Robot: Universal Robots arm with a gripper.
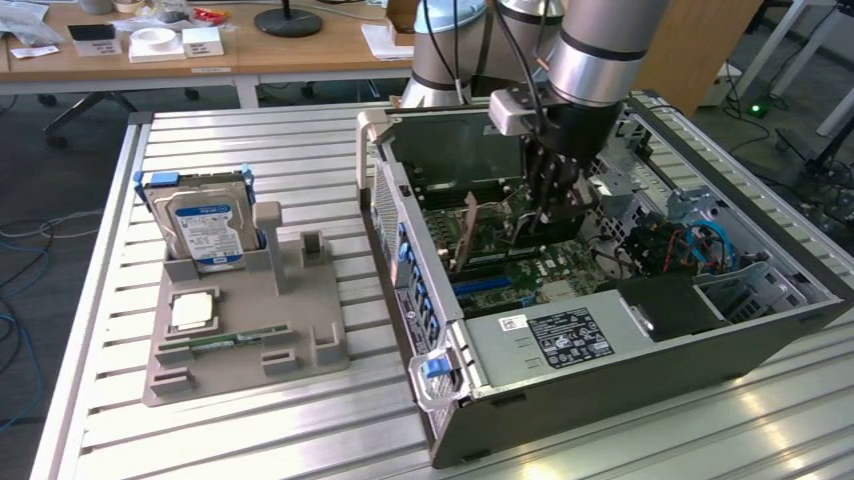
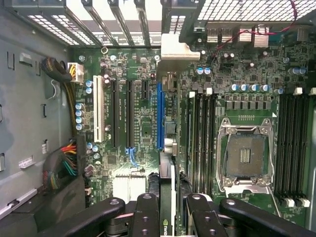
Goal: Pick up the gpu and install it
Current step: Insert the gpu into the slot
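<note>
On the exterior view's left, a grey tray (image 1: 234, 385) holds a hard drive (image 1: 207, 235) with a blue and white label. The small parts lying in front of it are hard to make out. To the right, the open computer case (image 1: 601, 400) sits on the slatted table (image 1: 267, 440). The arm (image 1: 607, 50) comes straight down into the case, and the picture's edge cuts off its top. The gripper (image 1: 558, 215) hangs low over the green board (image 2: 138, 128) and hides most of what it carries. In the wrist view the gpu (image 2: 165, 187) looks like a thin dark edge (it stands on its side). It is pinched between the two black fingers (image 2: 146, 212), which are partly closed on it. Its pale bracket (image 2: 174, 49) points at the case's back slots. The card lines up with the long blue slot (image 2: 160, 113), but I cannot tell if it touches.
</note>
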